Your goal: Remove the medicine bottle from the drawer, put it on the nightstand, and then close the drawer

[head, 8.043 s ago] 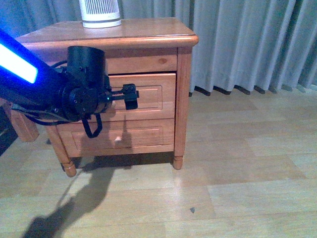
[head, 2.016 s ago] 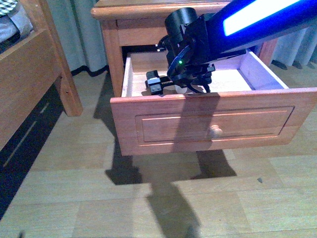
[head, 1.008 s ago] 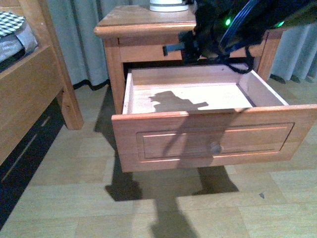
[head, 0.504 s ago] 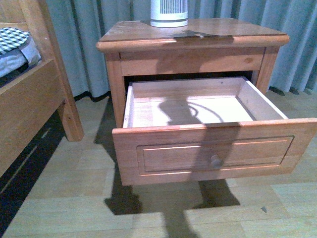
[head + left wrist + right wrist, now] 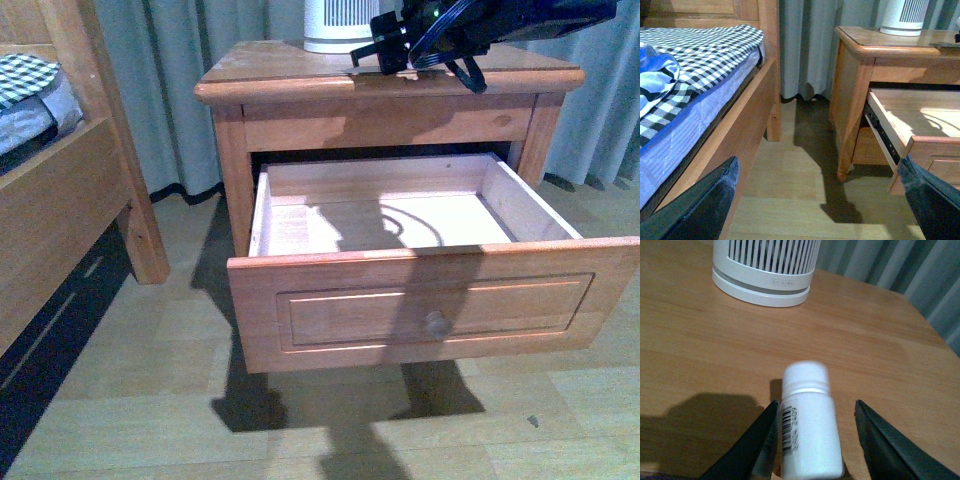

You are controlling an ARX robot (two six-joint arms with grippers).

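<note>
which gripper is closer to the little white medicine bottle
Right. The small white medicine bottle sits between the fingers of the right gripper, over the orange-brown wooden nightstand top. The left gripper is well above the floor, between wooden bed and nightstand.

Quick tally here: one nightstand (image 5: 300, 70), one drawer (image 5: 330, 315) showing, and a single round knob (image 5: 435, 323) on its front. At the worktop, one medicine bottle (image 5: 807, 430) and one white ribbed device (image 5: 765, 270), so two items. One bed frame (image 5: 70, 200) alongside. And two end effectors in shot: the left end effector (image 5: 819, 162) and the right end effector (image 5: 815, 410), two fingers apiece.
</note>
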